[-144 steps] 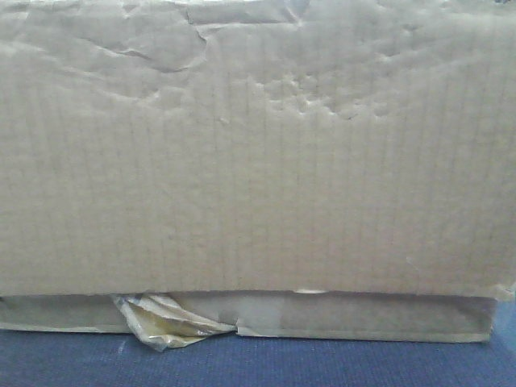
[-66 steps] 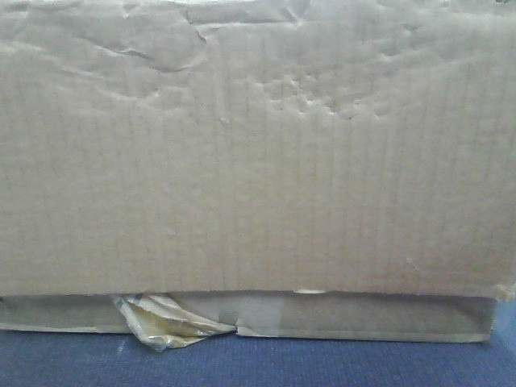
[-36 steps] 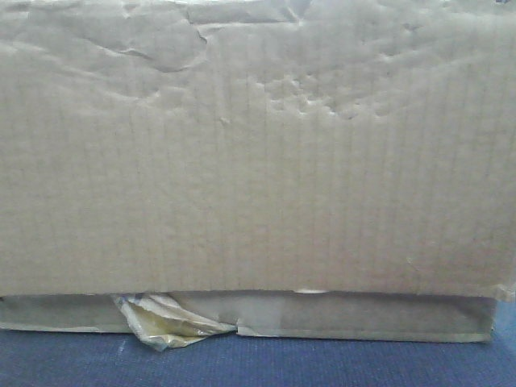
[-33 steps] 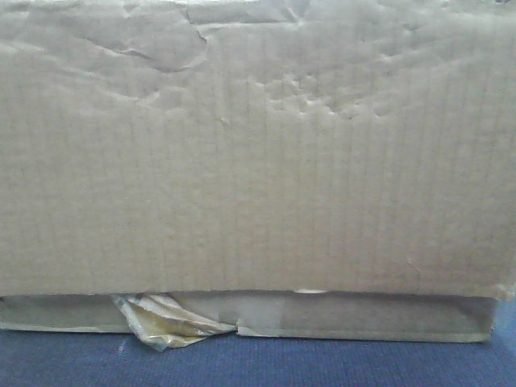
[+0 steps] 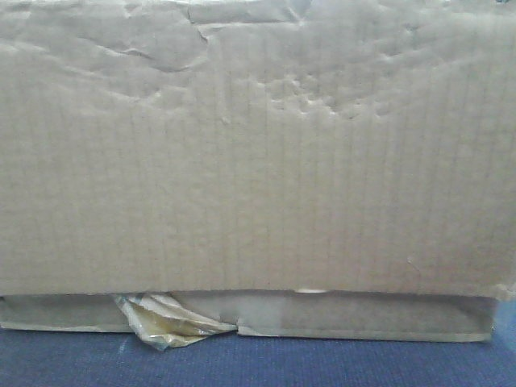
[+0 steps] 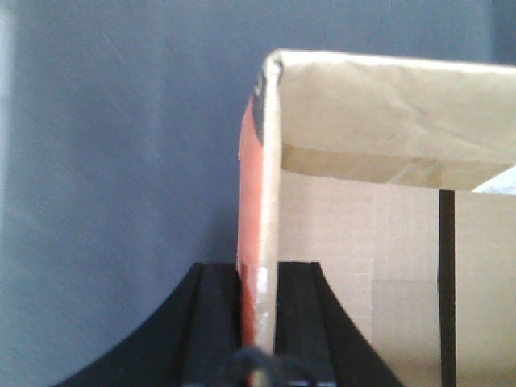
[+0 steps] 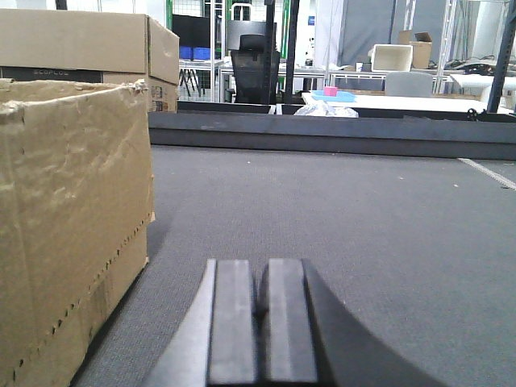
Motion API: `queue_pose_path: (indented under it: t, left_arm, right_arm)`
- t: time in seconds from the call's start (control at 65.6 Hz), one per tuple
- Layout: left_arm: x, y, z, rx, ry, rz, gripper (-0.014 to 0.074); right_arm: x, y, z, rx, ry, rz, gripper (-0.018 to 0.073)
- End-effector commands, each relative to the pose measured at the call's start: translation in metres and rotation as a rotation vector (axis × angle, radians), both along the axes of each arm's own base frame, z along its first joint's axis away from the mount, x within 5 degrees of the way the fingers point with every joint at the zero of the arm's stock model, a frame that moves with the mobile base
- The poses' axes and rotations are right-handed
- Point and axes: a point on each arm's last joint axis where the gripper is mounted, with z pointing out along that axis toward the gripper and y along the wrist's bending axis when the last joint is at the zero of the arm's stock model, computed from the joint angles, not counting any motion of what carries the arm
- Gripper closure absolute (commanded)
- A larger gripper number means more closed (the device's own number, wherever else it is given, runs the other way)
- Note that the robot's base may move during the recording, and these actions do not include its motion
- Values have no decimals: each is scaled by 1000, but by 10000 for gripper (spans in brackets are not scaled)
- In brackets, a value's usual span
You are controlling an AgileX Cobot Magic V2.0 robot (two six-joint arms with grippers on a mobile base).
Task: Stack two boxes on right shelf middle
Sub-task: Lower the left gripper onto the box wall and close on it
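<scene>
Behind dented box point(image 7: 72, 226), far box point(image 7: 81, 40) bears illegible print.

Warehouse-like lab: worktables point(image 7: 387, 102), metal racks point(image 7: 446, 36)

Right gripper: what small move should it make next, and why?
Probably open and move sideways toward the cardboard box. The right gripper is shut on nothing above the grey floor, apart from that box, while the left gripper clamps a box wall; a two-armed lift likely needs both grips.
</scene>
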Motion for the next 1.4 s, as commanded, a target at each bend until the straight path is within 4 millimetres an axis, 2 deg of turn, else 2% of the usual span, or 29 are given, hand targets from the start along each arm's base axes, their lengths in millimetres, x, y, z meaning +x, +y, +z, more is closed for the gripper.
queue_pose_path:
  t: [0.0,0.152,0.259,0.335,0.442,0.594,0.716,0.823,0.884,1.052,1.174,1.25,1.387]
  left_arm:
    - [-9,7,42,14,-140,84,707]
    - [-16,7,95,-6,-327,168,707]
    - [-22,-12,126,-66,-418,151,707]
    - [-27,-35,148,-110,-478,97,707]
    - [-31,-70,165,-200,-522,30,707]
    - [-33,-129,171,-304,-509,-112,707]
    - [-31,-172,164,-325,-465,-197,707]
    - [-27,-196,155,-287,-439,-182,707]
    - [-22,-207,145,-263,-416,-134,707]
    - [-21,-244,112,-224,-311,-147,707]
    - [-20,-260,80,-186,-223,-114,707]
    - [-17,-265,57,-174,-164,-101,707]
    - [-12,-269,28,-177,-124,-82,707]
  right_arm:
    - [0,0,2,2,-20,-7,721]
    - [0,0,2,2,-20,-7,721]
    - [0,0,2,2,-20,-7,721]
    - [0,0,2,2,-20,-7,721]
    - [0,0,2,2,-20,-7,721]
    - [0,0,2,2,-20,-7,721]
    - [0,0,2,2,-20,-7,721]
    - [0,0,2,2,-20,-7,721]
    - [0,0,2,2,-20,-7,721]
    - [0,0,2,2,-20,-7,721]
    - [0,0,2,2,-20,-7,721]
    - [0,0,2,2,-20,-7,721]
    - [0,0,2,2,-20,-7,721]
